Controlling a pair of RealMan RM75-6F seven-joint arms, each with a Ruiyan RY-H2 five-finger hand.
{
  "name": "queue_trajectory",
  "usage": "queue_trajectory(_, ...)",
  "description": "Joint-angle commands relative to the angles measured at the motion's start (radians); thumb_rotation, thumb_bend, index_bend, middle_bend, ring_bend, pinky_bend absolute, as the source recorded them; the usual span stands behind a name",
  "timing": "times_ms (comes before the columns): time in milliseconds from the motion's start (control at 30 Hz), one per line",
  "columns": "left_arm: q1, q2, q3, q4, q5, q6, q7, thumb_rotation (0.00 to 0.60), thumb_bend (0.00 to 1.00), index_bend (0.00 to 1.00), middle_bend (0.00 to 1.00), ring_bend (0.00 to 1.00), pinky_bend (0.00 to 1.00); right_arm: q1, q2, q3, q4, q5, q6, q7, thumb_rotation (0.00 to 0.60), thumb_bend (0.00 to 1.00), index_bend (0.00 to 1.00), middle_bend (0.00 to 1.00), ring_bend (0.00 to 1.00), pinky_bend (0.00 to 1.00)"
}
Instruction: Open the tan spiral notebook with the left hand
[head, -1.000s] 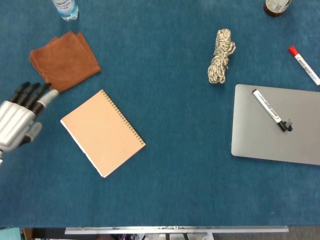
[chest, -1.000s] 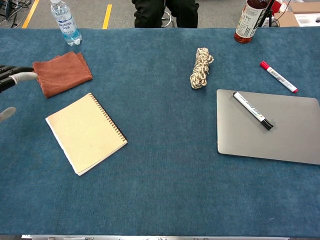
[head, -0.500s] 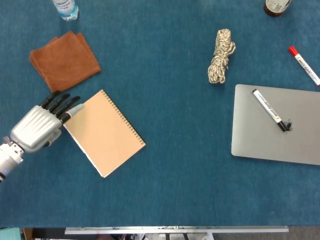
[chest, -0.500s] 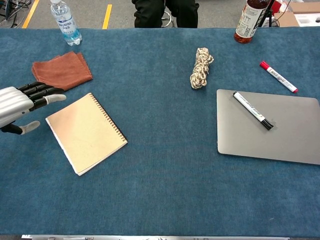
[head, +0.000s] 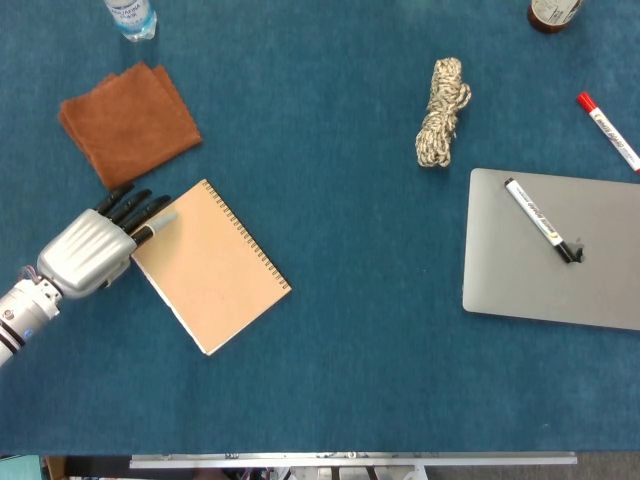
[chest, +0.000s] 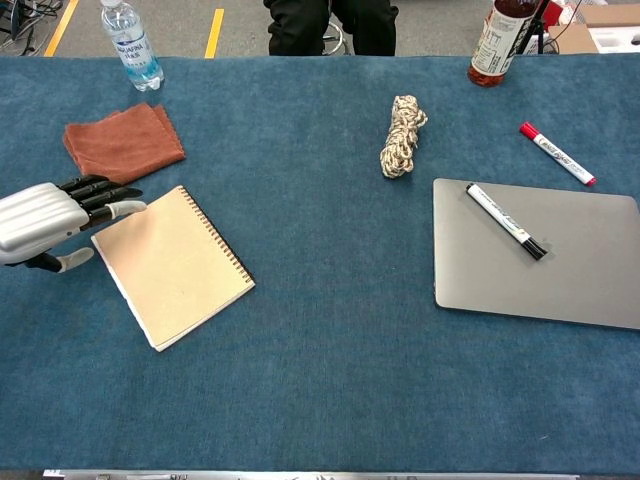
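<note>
where blue cloth (chest: 330, 340) covers the table, yellow floor tape (chest: 214, 32) shows beyond.

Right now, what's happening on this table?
The robot's left hand is at the free edge of a closed tan spiral notebook, fingers apart and holding nothing; the cover is not lifted yet. A brown cloth, a rope bundle and a laptop with a marker on it lie untouched.

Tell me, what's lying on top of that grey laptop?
A black-capped marker lies across the closed grey laptop, near its left end. Whatever is beneath the laptop is covered.
</note>
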Motion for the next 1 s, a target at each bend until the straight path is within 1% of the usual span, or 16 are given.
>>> queue_trajectory(33, -0.005, -0.007, 0.009, 0.014, -0.001, -0.004, -0.001, 0.6, 0.12, 0.0, 0.0, 0.0, 0.05, 0.0, -0.002, -0.001, 0.001, 0.002, -0.003, -0.002, 0.6, 0.12, 0.32, 0.32, 0.24, 0.29)
queue_trajectory(267, -0.011, -0.028, 0.017, 0.052, -0.018, -0.014, -0.013, 0.6, 0.12, 0.0, 0.0, 0.0, 0.05, -0.001, -0.001, -0.001, -0.003, 0.007, -0.006, -0.008, 0.6, 0.12, 0.32, 0.32, 0.24, 0.29)
queue_trajectory(600, -0.023, -0.05, 0.028, 0.078, -0.029, -0.019, -0.031, 0.6, 0.12, 0.0, 0.0, 0.0, 0.05, -0.006, 0.0, 0.0, -0.007, 0.011, -0.003, -0.013, 0.6, 0.12, 0.32, 0.32, 0.24, 0.29)
queue_trajectory(767, -0.047, -0.057, 0.022, 0.071, -0.037, -0.035, -0.039, 0.6, 0.12, 0.0, 0.0, 0.0, 0.05, -0.015, 0.001, -0.001, -0.005, 0.018, 0.005, -0.009, 0.6, 0.12, 0.32, 0.32, 0.24, 0.29)
queue_trajectory(1000, -0.093, -0.069, 0.003, 0.04, -0.047, -0.064, -0.015, 0.6, 0.12, 0.0, 0.0, 0.0, 0.05, -0.035, 0.001, -0.007, 0.008, 0.019, 0.027, 0.006, 0.6, 0.12, 0.32, 0.32, 0.24, 0.29)
